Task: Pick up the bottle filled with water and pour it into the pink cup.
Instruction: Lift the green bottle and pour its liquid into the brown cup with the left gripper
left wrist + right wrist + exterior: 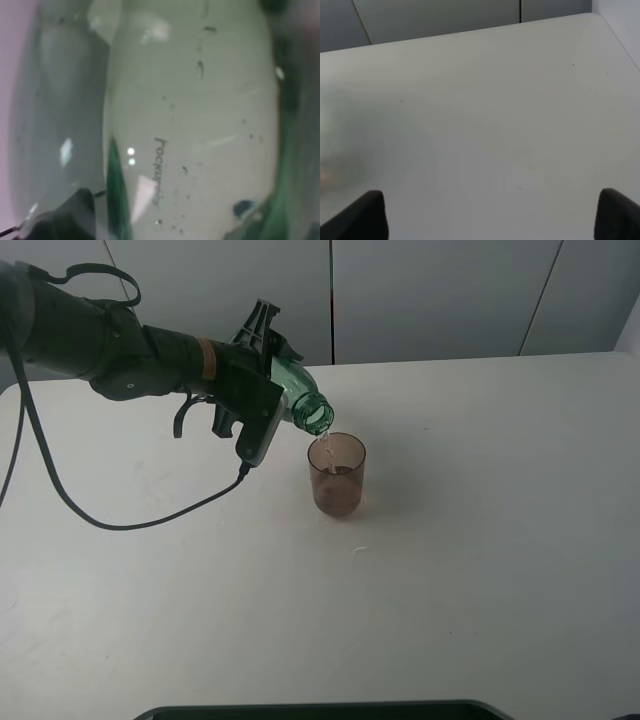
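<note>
The main risk is spillage: the bottle (pixel 302 392) is tipped mouth-down over the pink cup (pixel 338 475), and its neck sits just above the near rim rather than over the middle, so a thin stream of water (pixel 324 447) falls close to the cup's edge. A small drift of the wrist, or a steeper tilt that makes the water gush, would likely send it onto the table (pixel 480 540). The light cup could also be knocked over if the neck dips and touches it. The left tool (pixel 268 380) is clenched around the bottle's body, which fills the left wrist view. Its arm reaches in from the left, forearm nearly level, wrist rolled so the bottle slants down to the right. The right tool (pixel 490 215) is released and holds nothing, hanging above bare table.
</note>
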Controlling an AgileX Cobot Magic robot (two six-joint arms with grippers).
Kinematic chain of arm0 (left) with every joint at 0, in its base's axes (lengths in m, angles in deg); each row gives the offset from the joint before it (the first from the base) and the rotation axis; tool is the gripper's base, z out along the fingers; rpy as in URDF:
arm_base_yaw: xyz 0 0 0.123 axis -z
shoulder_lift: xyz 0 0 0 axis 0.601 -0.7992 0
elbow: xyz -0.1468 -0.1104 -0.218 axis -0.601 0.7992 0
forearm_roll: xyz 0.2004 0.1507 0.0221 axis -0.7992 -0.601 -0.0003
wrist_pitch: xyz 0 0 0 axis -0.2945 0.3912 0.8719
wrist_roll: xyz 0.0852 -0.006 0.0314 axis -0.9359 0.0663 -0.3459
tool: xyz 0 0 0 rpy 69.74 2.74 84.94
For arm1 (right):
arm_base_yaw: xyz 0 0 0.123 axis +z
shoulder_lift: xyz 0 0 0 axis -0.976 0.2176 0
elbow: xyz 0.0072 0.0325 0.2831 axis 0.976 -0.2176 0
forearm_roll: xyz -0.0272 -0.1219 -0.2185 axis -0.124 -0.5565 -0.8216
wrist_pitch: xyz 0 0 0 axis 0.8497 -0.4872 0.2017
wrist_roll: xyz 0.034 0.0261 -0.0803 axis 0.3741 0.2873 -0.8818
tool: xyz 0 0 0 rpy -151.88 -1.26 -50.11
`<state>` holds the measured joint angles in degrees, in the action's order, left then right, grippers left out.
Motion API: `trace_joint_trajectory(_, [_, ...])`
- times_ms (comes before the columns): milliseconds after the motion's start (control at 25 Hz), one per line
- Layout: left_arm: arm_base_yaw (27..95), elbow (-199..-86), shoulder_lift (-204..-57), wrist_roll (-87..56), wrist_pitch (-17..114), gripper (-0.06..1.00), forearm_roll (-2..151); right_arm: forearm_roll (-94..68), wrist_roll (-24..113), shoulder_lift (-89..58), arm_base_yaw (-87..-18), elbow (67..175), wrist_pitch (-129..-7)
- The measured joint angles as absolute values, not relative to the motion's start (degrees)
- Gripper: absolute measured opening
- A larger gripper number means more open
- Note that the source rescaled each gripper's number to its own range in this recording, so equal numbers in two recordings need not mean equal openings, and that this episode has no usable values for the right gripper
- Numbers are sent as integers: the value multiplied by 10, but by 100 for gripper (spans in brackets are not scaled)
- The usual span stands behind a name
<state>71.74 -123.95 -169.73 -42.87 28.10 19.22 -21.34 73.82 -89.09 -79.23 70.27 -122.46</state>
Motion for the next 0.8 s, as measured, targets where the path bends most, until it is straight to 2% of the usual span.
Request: trace_joint_trajectory(800, [717, -1241, -1697, -489, 281, 0, 238, -213, 738, -891, -792, 703, -1225])
